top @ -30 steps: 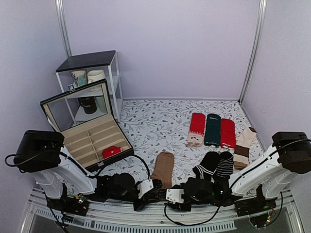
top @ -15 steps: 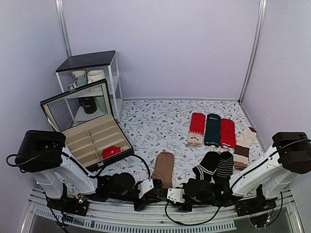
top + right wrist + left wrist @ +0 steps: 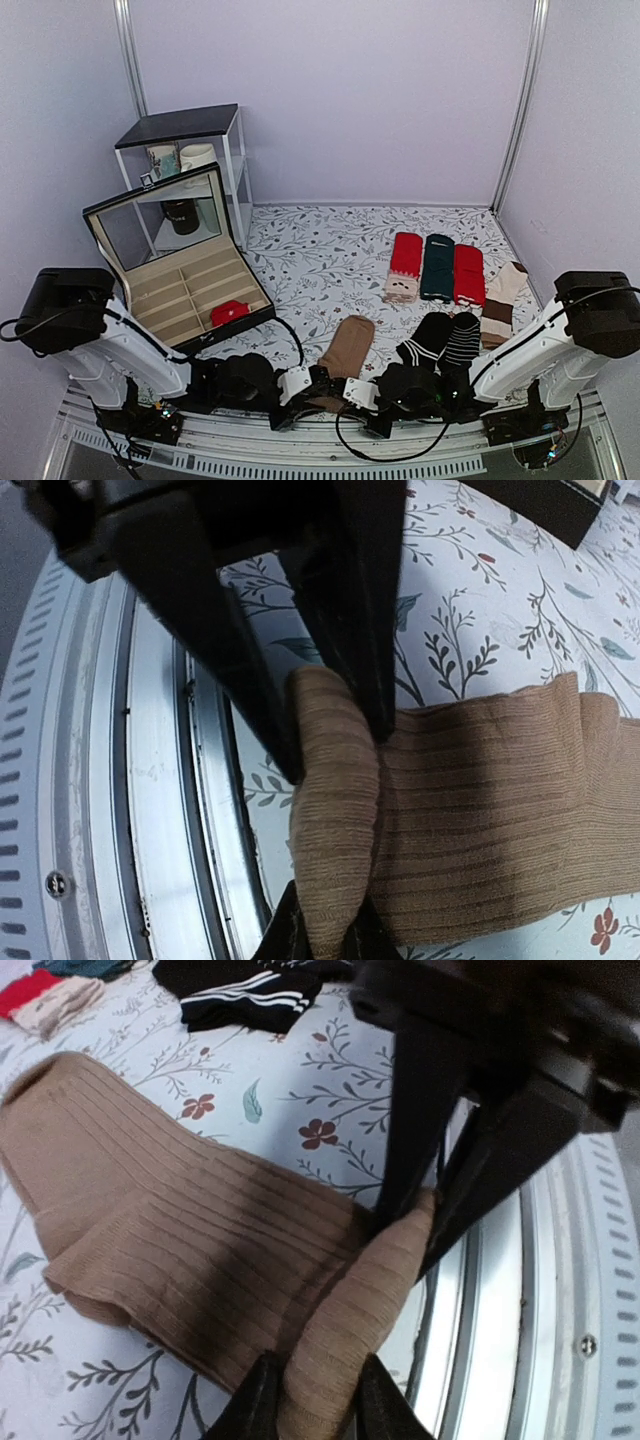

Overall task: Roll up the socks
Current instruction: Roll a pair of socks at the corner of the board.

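The brown socks are laid flat at the near middle of the table, just left of the black striped socks. Their long axis is run from the near edge toward the far side, tilted slightly right, with the rounded end farthest. The near end is lifted and bunched into a thick fold beside the metal rail. That fold is pinched by the right arm alone. The left gripper is opening around it from the left and the right gripper is clamped onto it from the right, jaws narrowed to the cloth's thickness. Neither arm is judged nearer, as both are set on the same near end. All the free length is spread away from the grippers, toward the far side. The roll is therefore judged to be driven far-ward along that axis, fold over flat part. Step judged: roll barely begun. Likely risk: one layer slipped out of the pinch.
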Motion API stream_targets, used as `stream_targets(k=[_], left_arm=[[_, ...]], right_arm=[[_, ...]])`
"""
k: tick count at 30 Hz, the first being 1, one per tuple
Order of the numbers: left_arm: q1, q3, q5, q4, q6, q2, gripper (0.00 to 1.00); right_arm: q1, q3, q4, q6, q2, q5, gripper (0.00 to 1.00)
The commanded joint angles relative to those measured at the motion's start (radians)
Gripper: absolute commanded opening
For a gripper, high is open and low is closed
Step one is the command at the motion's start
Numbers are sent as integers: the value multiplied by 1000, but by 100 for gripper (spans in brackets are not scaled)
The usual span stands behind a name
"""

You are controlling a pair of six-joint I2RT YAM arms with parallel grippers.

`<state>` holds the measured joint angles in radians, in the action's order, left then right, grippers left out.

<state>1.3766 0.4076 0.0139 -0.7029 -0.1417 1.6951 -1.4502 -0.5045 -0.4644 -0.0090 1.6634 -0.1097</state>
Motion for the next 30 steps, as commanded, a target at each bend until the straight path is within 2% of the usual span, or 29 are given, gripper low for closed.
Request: stream_targets(k=[1, 8, 19, 27, 30], left_arm=[[48, -2, 138, 147, 172, -138, 27], [66, -34, 136, 133, 310, -219, 32], [68, -24, 139, 30, 357, -49, 35], [68, -31, 169, -24, 375, -16, 36], [79, -34, 232, -38, 381, -19, 38]], right_arm=[[32, 23, 3, 197, 58, 122, 9], [81, 31, 8, 293, 71, 209, 9], [105, 56, 0, 393, 97, 276, 9], [106, 56, -22, 403, 134, 312, 9], [107, 55, -26, 401, 137, 323, 9]])
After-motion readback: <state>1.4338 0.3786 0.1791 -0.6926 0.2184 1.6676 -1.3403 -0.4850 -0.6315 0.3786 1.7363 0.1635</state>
